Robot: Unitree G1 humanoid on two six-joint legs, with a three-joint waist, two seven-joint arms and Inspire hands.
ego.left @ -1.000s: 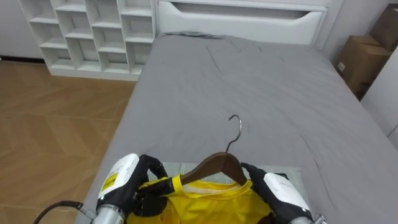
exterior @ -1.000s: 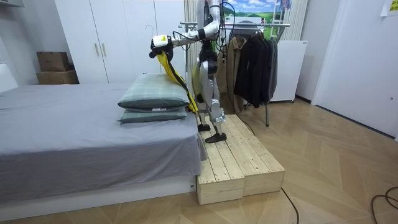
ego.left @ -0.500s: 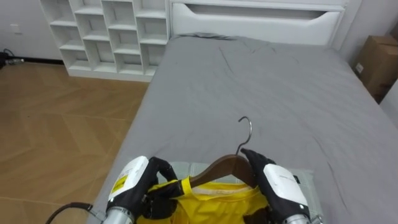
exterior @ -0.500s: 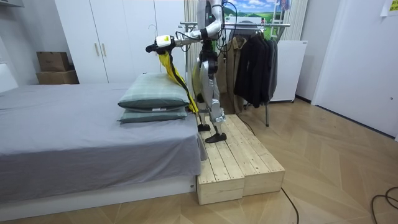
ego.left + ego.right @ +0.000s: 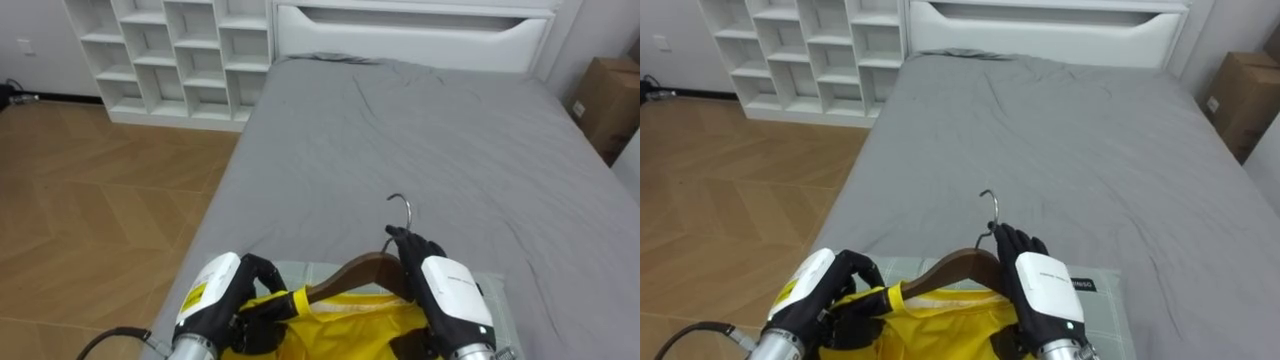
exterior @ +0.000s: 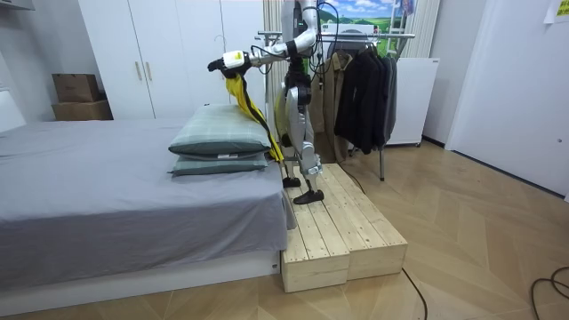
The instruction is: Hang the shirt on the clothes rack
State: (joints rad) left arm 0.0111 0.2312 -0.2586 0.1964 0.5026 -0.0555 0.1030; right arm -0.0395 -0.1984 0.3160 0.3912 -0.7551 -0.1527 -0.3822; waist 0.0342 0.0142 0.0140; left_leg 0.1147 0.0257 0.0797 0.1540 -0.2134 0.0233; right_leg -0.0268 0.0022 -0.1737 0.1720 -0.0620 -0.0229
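Observation:
A yellow garment [image 5: 340,325] hangs on a brown wooden hanger [image 5: 350,272] with a metal hook [image 5: 401,206] pointing away from me. I hold it up over the bed. My left hand [image 5: 215,295] is shut on the garment at the hanger's left end. My right hand [image 5: 447,292] sits on the hanger's middle, its dark fingers [image 5: 405,245] open at the neck just under the hook. In the room view I stand on a wooden platform [image 6: 342,227] beside the bed, with the yellow garment [image 6: 242,100] dangling from my raised hands above two pillows [image 6: 218,142].
A grey bed [image 5: 420,140] stretches ahead to a white headboard [image 5: 400,30]. White cube shelves [image 5: 170,50] stand at the far left over wooden floor [image 5: 90,200]. A cardboard box [image 5: 605,95] is at the right. A clothes rack [image 6: 369,37] with dark coats stands behind me.
My right hand has slid from the hanger's right shoulder up to its neck under the hook. The hanger has stayed at about the same height. My view shifted a little to the left.

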